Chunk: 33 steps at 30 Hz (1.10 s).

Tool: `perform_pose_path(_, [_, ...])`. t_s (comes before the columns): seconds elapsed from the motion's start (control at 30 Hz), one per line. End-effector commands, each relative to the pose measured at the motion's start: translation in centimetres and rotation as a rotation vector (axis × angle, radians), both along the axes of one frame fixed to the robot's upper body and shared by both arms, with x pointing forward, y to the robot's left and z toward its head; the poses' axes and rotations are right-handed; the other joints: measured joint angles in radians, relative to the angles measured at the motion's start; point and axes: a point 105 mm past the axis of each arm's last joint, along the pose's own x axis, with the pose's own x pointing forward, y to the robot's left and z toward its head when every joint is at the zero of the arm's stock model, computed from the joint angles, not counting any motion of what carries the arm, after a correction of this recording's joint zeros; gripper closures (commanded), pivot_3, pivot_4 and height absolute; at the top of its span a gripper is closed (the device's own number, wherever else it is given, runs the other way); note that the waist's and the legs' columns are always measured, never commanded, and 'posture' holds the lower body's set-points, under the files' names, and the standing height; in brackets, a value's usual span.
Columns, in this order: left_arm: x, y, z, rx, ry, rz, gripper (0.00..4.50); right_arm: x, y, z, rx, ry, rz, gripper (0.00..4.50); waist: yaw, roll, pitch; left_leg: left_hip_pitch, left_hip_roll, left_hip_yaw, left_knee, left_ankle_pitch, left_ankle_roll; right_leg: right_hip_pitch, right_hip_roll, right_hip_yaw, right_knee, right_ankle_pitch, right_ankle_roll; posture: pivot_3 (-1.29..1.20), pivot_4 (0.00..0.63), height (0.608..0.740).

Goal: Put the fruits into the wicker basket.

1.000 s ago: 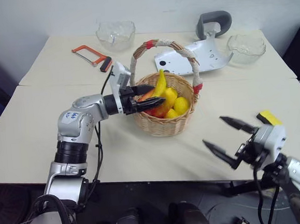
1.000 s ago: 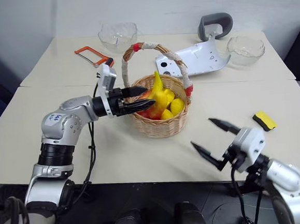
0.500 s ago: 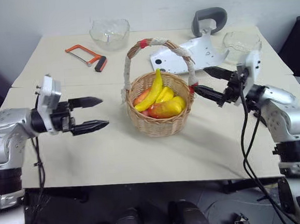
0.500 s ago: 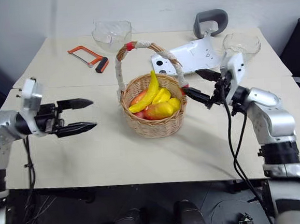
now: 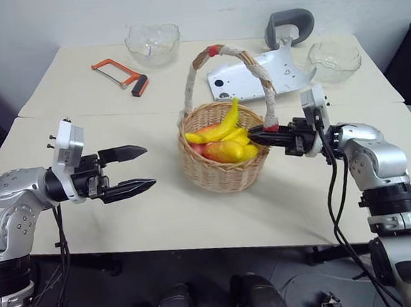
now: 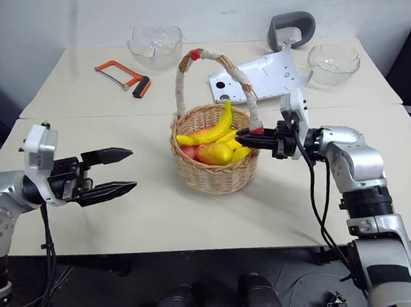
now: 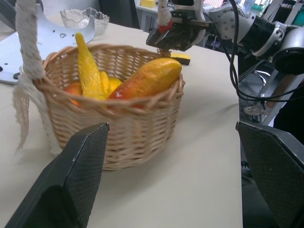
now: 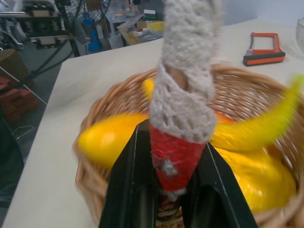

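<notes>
My right gripper (image 6: pixel 250 137) has its fingers clamped on the red-banded foot of the wicker basket's (image 6: pixel 214 168) handle, at the rim on the side nearest my right arm; the right wrist view shows the two black fingers (image 8: pixel 127 187) pressed to either side of that red wrap. My left gripper (image 5: pixel 137 169) hangs well apart from the basket on its other side, fingers spread wide and holding nothing, pointing level toward the basket wall.

So what matters next is that the basket lies straight off my right fingertips, already in contact, with the handle arching up and away from my grip toward the far rim. My right arm is plainly the nearer one. I judge any lift or shift of the basket would pivot about this one low handle foot, so it may tip.

The fruits all sit inside the basket: one banana (image 5: pixel 226 123) with its long axis slanting up toward the handle side, one orange-yellow mango (image 5: pixel 224 150) lying across the front, and a few smaller yellow and reddish pieces beneath that I cannot count exactly.

Beyond the basket I count two clear glass bowls (image 5: pixel 153 42), one orange hacksaw (image 5: pixel 119 73), and one white plate-like part with a grey handle (image 5: pixel 253 77). I see no fruit lying outside the basket, but the task is not yet finished.
</notes>
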Motion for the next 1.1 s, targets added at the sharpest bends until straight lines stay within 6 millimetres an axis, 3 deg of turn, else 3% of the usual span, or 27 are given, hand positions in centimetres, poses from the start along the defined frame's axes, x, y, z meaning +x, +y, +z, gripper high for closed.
perform_pose_path(0.03, [0.1,-0.6,0.3,-0.016,-0.021,-0.031,0.0,-2.6,-0.7,1.7,0.032,-0.117,-0.045,4.3,0.001,0.0,0.0,0.0,0.0,0.0,0.0,0.0,0.0,0.0,0.0,0.0,0.0,0.0,0.0,0.0,0.15,0.74])
perform_pose_path(0.2, [0.6,-1.1,0.0,-0.025,-0.011,-0.059,0.0,-4.3,-3.2,3.9,0.184,-0.263,-0.333,4.3,0.004,0.0,0.0,0.0,0.0,0.0,0.0,0.0,0.0,0.0,0.0,0.0,-0.001,0.0,0.0,0.0,0.15,0.74])
perform_pose_path(0.33, [1.3,-1.2,-0.1,-0.018,-0.009,-0.074,0.0,-5.1,-5.7,4.1,0.199,-0.311,-0.523,4.3,0.001,0.0,0.0,0.001,0.0,0.0,0.0,0.001,-0.001,0.0,0.0,0.001,0.0,0.0,0.0,0.0,0.15,0.74])
perform_pose_path(0.47, [2.3,-1.8,0.3,-0.021,-0.026,-0.102,0.0,-4.2,-9.6,3.8,0.19,-0.317,-0.751,4.3,0.002,0.0,0.0,0.001,0.0,0.001,0.0,0.001,-0.001,0.0,0.001,0.001,0.0,0.0,0.0,0.0,0.15,0.74])
perform_pose_path(0.57, [2.7,-2.4,0.3,-0.015,-0.035,-0.131,0.0,-2.8,-11.6,2.2,0.11,-0.29,-0.872,4.3,0.0,0.0,0.0,0.001,-0.001,0.002,0.0,0.001,-0.001,0.0,0.001,0.001,0.0,0.0,0.0,0.0,0.15,0.74])
perform_pose_path(0.77, [3.1,-2.9,0.4,-0.006,-0.057,-0.15,0.0,-0.6,-15.3,0.4,0.06,-0.256,-1.078,4.3,-0.005,0.0,0.0,0.001,0.0,0.003,0.0,0.001,-0.001,-0.001,0.002,0.002,0.001,0.0,0.0,0.0,0.15,0.74])
perform_pose_path(0.87, [3.0,-2.6,0.3,0.002,-0.062,-0.143,0.0,-0.4,-16.0,0.7,0.172,-0.217,-1.092,4.3,-0.002,0.0,0.0,0.002,0.0,0.003,0.0,0.002,-0.001,0.0,0.001,0.002,0.002,0.0,0.0,0.0,0.15,0.74])
perform_pose_path(1.1, [2.6,-1.3,-0.8,0.06,-0.124,-0.082,0.0,-1.9,-15.4,2.2,0.151,-0.249,-0.955,2.05,-0.001,0.0,0.0,0.002,0.0,0.003,0.0,0.002,-0.001,0.0,0.001,0.002,0.001,0.0,0.0,0.0,0.15,0.74])
